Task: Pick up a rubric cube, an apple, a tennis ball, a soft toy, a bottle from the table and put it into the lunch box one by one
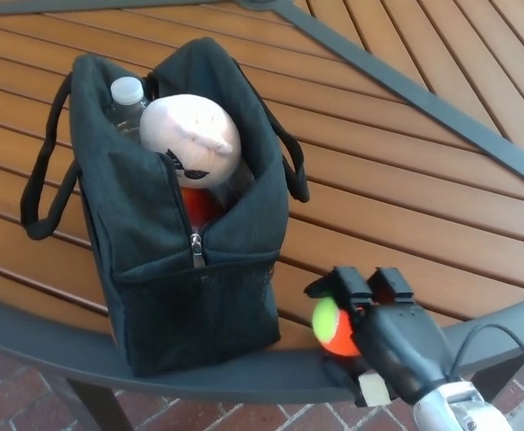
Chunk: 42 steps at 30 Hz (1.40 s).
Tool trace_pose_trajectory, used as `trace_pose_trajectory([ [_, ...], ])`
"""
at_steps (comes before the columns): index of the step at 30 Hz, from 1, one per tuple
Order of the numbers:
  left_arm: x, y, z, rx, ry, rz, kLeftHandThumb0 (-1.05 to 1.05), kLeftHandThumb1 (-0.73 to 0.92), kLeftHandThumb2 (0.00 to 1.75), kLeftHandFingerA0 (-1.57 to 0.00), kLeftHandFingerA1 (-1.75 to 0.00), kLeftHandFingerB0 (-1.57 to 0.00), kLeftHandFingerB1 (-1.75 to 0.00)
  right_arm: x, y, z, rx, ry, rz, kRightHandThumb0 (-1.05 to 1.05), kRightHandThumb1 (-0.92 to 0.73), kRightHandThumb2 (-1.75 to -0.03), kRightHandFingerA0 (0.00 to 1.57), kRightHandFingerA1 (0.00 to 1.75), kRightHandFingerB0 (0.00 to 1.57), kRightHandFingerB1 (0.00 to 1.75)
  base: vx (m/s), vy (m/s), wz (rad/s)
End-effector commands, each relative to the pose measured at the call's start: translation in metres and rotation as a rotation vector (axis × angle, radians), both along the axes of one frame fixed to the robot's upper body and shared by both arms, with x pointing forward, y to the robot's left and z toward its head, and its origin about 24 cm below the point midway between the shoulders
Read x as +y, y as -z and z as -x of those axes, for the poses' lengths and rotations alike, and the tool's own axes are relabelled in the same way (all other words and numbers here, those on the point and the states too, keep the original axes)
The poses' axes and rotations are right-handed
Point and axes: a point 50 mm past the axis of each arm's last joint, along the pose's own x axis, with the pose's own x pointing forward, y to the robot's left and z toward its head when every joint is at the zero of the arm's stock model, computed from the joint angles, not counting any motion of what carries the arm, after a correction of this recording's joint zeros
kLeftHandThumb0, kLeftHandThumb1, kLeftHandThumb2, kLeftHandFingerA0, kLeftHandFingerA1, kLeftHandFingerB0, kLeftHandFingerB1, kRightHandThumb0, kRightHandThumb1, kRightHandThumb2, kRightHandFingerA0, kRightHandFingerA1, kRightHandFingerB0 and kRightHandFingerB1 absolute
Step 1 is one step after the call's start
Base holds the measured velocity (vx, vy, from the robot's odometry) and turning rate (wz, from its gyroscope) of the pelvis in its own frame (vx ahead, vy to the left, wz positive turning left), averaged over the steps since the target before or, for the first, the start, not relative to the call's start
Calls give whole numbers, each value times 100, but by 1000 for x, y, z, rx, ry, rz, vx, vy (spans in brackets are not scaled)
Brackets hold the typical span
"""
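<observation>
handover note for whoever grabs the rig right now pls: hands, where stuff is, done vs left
Right hand: shut on the ball, at the table's near rim, right of the bag.
Left hand: not in view.
In the bag: bottle, soft toy, something red under the toy, likely the apple.
Cube: not visible, can't confirm.
Left: lift the ball over the bag's open top and drop it in; check the cube.
</observation>
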Motion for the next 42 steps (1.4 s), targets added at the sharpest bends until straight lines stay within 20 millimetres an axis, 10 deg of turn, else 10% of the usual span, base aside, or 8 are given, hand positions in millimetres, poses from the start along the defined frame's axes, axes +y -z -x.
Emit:
trace_pose_trajectory([
  [1, 4, -3, 0, -51, 1, -5, 8, 59, 101, -102, -122, -93, -102, -10, 4, 2, 99, 193, -349, -21, -71, -98, 82, 175, 67, 169, 0, 0, 0],
  [4, 5, -4, 2, -50, 4, -3, 5, 60, 99, -101, -121, -92, -102, -5, -5, -1, 130, 272, -594, -22, -45, -144, 92, 175, 78, 175, 0, 0, 0],
  [8, 5, -4, 3, -47, -8, -10, 6, 60, 98, -101, -121, -92, -101, 1, -15, -3, 155, 308, -719, -26, -44, -145, 96, 175, 82, 175, 0, 0, 0],
  [10, 6, -5, 4, -52, -12, -6, 7, 58, 101, -105, -122, -93, -102, 14, -43, -10, 249, 258, -1069, -23, -41, -149, 107, 175, 92, 162, 0, 0, 0],
  [42, 11, -1, 9, -4, -24, -17, 4, 46, 112, -103, -118, -95, -100, 18, -118, -25, 309, 208, -1793, -10, -49, -145, 93, 175, 76, 175, 0, 0, 0],
])
